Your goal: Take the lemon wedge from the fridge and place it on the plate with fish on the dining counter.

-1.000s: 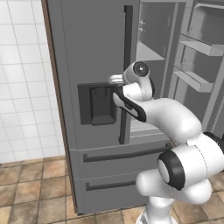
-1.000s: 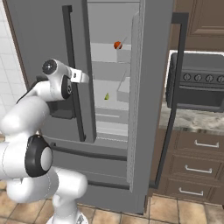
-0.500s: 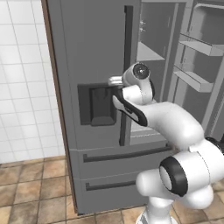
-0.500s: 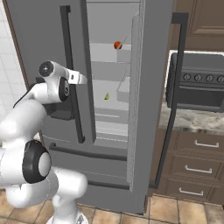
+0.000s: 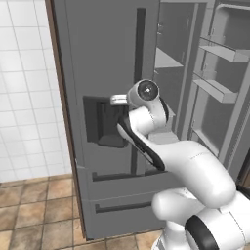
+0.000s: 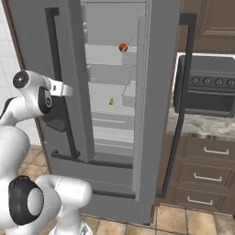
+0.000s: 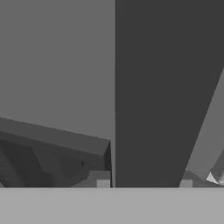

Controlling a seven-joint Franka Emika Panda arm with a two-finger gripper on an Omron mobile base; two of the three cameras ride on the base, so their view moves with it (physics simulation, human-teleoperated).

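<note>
The fridge (image 5: 97,58) fills the view, its left door partly open and its right door (image 6: 158,92) swung open. On a middle shelf inside lies the tiny yellow-green lemon wedge (image 6: 111,101). My gripper (image 6: 69,92) is at the left door's dark bar handle (image 5: 140,49), well left of the wedge. In the hand view the handle (image 7: 153,109) runs between my two fingertips (image 7: 103,179) and fills the gap, so the jaws are shut on it. The plate with fish and the dining counter are out of view.
A small red-orange round fruit (image 6: 122,47) sits on a higher shelf. Right of the open door stand a dark stove (image 6: 206,82) and a brown-cabinet counter (image 6: 202,131). A white tiled wall (image 5: 24,97) is left of the fridge, which has a dark dispenser recess (image 5: 100,122).
The jaws have closed in on the left door's handle. In the right base view the hand and handle have shifted slightly left.
</note>
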